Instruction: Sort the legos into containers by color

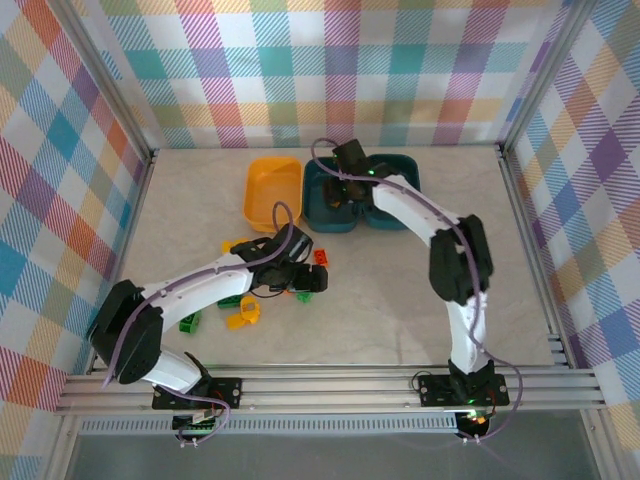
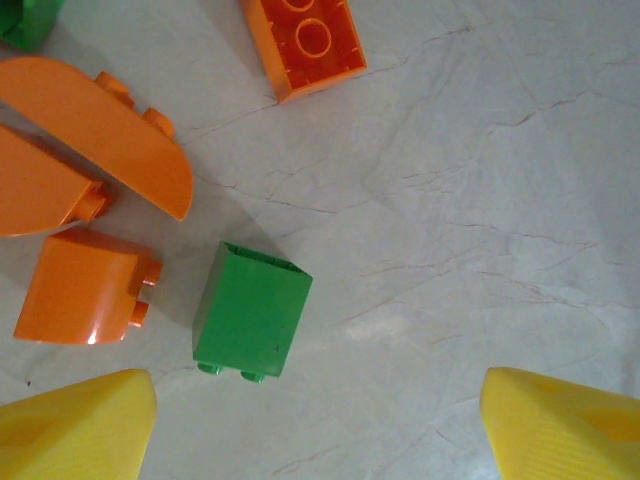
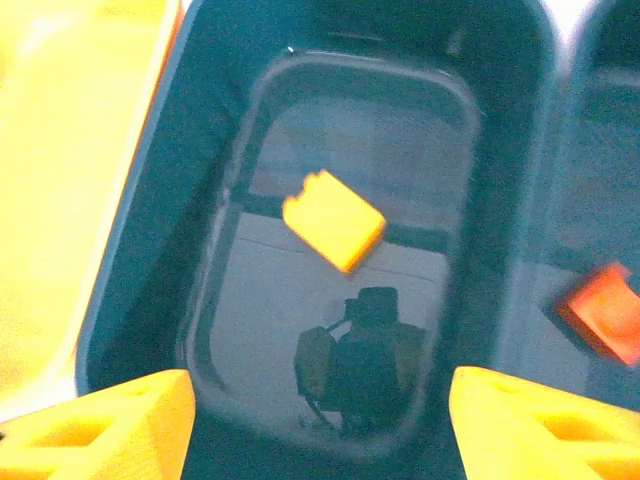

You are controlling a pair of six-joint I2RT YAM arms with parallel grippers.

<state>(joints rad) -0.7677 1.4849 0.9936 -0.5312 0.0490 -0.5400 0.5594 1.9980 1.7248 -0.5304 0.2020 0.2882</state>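
Note:
Loose legos lie on the table around my left gripper (image 1: 306, 277): a green brick (image 2: 250, 312), an orange studded brick (image 2: 305, 40) and curved orange pieces (image 2: 110, 135). The left gripper (image 2: 320, 430) hangs open above bare table, just right of the green brick, with nothing between its yellow fingertips (image 2: 80, 425). My right gripper (image 1: 346, 186) hovers open over the left teal container (image 3: 150, 250). A yellow brick (image 3: 333, 220) shows inside that container, apart from the fingers (image 3: 545, 420). The right teal container (image 1: 398, 192) holds an orange-red brick (image 3: 600, 310). The yellow container (image 1: 272, 190) stands left of both.
More legos sit near the left arm: a green one (image 1: 190, 322), a yellow one (image 1: 243, 317) and an orange one (image 1: 321, 257). Metal rails (image 1: 520, 250) and checked walls close in the table. The right arm's elbow (image 1: 460, 260) rises over the table's right half.

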